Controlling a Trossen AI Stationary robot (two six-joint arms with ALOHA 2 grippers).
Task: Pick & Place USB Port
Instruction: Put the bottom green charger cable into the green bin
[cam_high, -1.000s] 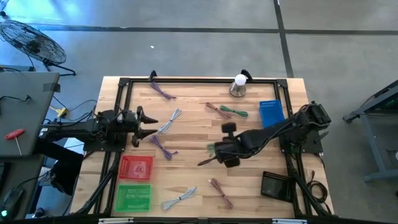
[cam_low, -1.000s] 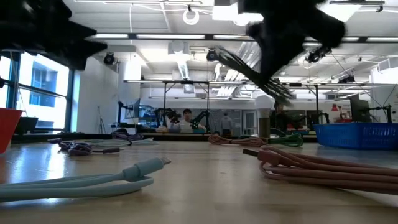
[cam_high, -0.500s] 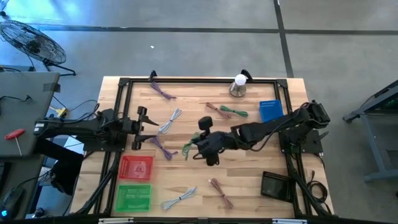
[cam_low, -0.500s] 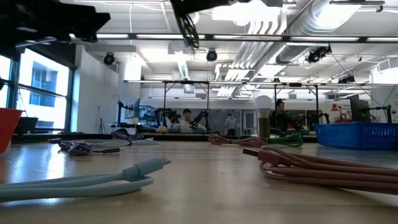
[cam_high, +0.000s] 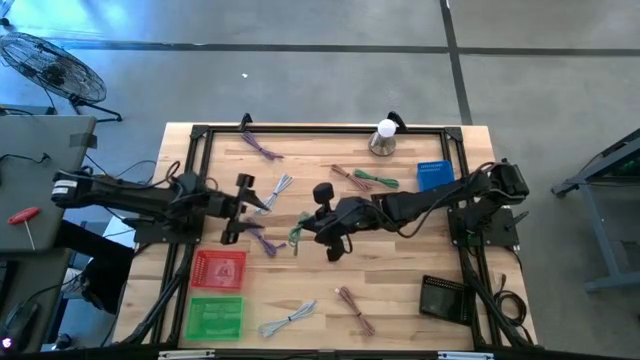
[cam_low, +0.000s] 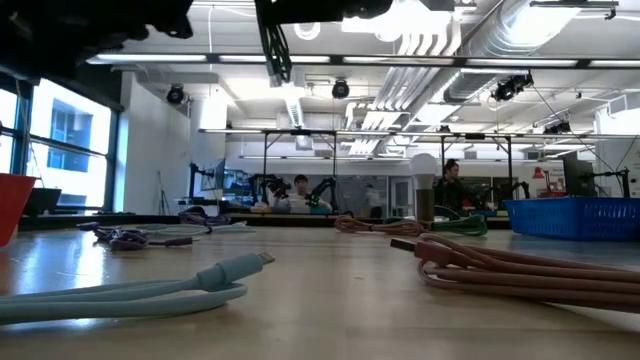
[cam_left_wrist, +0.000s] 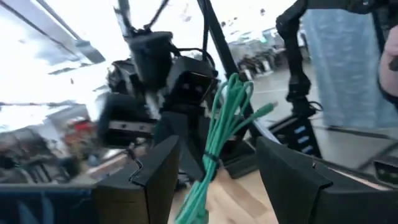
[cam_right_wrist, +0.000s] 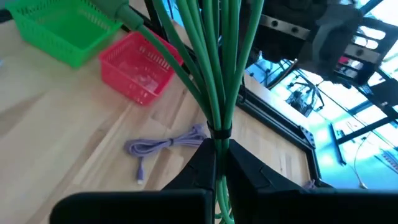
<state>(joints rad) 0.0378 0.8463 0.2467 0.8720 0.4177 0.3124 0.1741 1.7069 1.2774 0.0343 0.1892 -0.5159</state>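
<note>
A green USB cable, bundled with a dark tie (cam_high: 297, 233), is carried by my right gripper (cam_high: 318, 224) above the middle of the table. The right wrist view shows the bundle (cam_right_wrist: 214, 62) running forward from the shut fingers. My left gripper (cam_high: 245, 197) is open, just to the cable's left. In the left wrist view the cable (cam_left_wrist: 224, 124) stands ahead between its two fingers. A red basket (cam_high: 218, 268) and a green basket (cam_high: 215, 317) sit near the table's near-left corner. My right gripper pinches the green cable between its two fingers at the tied part of the bundle (cam_right_wrist: 216, 135). The strands fan out forward past the fingertips. The cable is lifted clear of the table and slants in the air (cam_left_wrist: 214, 155).
More cables lie on the table: purple (cam_high: 262, 237), pale blue (cam_high: 273, 195), light blue (cam_high: 288, 318), pink (cam_high: 353, 308), and further ones near the far edge. A blue basket (cam_high: 436, 180), a lamp (cam_high: 383, 137) and a black device (cam_high: 443, 298) are on the right side.
My right gripper has carried the green cable toward the table's left and slightly toward the far edge, lifted off the table. My left arm has reached out toward the right, bringing its open gripper close to the cable.
</note>
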